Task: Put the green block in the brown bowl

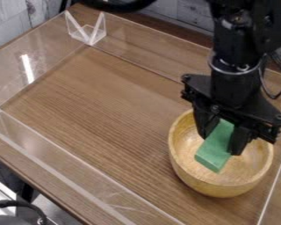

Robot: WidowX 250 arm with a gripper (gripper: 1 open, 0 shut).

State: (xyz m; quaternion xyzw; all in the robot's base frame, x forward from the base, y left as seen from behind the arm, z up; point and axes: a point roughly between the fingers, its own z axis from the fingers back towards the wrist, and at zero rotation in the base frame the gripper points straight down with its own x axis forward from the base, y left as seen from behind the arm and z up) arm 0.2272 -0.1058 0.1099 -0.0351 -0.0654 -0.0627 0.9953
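Note:
The brown bowl [182,164], round, wooden and thick-rimmed, sits at the right front of the wooden table. My black gripper [230,138] comes down from above over the bowl's middle. Its two fingers are shut on the green block [214,154], a bright green bar that hangs tilted. The block's lower end is down inside the bowl; whether it touches the bottom I cannot tell. Its upper end is hidden between the fingers.
Low clear plastic walls [61,158] ring the wooden tabletop [102,97]. A small clear folded stand [87,28] is at the back left corner. The arm's black body [242,39] rises above the bowl at the right.

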